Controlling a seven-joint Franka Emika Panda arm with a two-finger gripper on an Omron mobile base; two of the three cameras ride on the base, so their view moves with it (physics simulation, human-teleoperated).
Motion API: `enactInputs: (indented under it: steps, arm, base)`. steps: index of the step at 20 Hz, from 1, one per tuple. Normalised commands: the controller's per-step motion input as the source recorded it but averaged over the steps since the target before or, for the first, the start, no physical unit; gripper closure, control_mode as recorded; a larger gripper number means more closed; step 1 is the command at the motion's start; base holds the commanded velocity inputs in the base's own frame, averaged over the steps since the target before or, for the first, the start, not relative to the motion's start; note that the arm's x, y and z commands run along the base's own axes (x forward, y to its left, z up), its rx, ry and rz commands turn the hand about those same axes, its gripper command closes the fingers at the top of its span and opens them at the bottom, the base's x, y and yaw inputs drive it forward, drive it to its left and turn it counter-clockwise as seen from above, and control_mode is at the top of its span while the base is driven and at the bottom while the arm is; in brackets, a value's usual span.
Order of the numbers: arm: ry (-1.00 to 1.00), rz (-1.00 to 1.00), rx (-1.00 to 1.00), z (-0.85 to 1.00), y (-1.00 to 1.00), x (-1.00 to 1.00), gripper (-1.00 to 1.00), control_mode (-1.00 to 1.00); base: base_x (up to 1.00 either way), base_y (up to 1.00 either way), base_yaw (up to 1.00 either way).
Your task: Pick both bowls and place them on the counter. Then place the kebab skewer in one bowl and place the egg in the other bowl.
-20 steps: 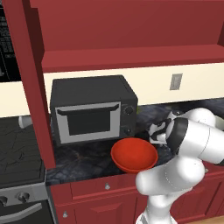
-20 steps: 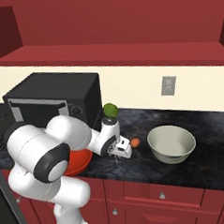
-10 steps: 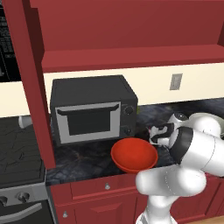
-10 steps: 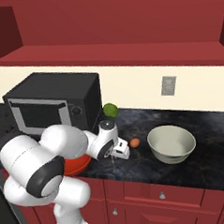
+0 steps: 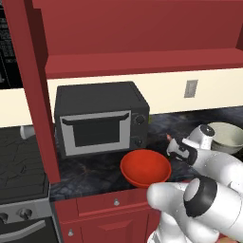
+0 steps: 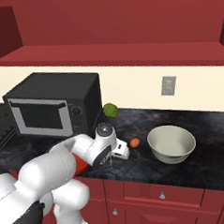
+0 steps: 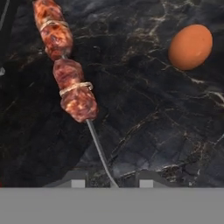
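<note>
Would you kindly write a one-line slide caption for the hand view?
Claw poised over the kebab skewer lying on the counter, egg beside it.

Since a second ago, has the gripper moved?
Yes, slightly. In the right base view the gripper has drawn back left from the egg, toward the red bowl.

Beyond my pincer, a cream wall carries a grey outlet plate under deep red upper cabinets. A black microwave sits off to my left. Past it stands a dark stove. Red drawer fronts lie below me.
</note>
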Motion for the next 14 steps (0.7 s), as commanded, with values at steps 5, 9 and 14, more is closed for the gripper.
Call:
enactInputs:
  steps: [5,9,14]
  arm:
    - [-0.05,0.00,0.00,0.50,0.12,-0.42,1.00,-1.00]
    - [-0.01,0.00,-0.04,0.45,0.20,-0.48,1.00,-1.00]
    - [0.00,0.02,-0.15,0.30,0.25,-0.52,1.00,-1.00]
  base:
    - [0.00,0.00,0.00]
    - [0.00,0.00,0.00]
    - [0.00,0.00,0.00]
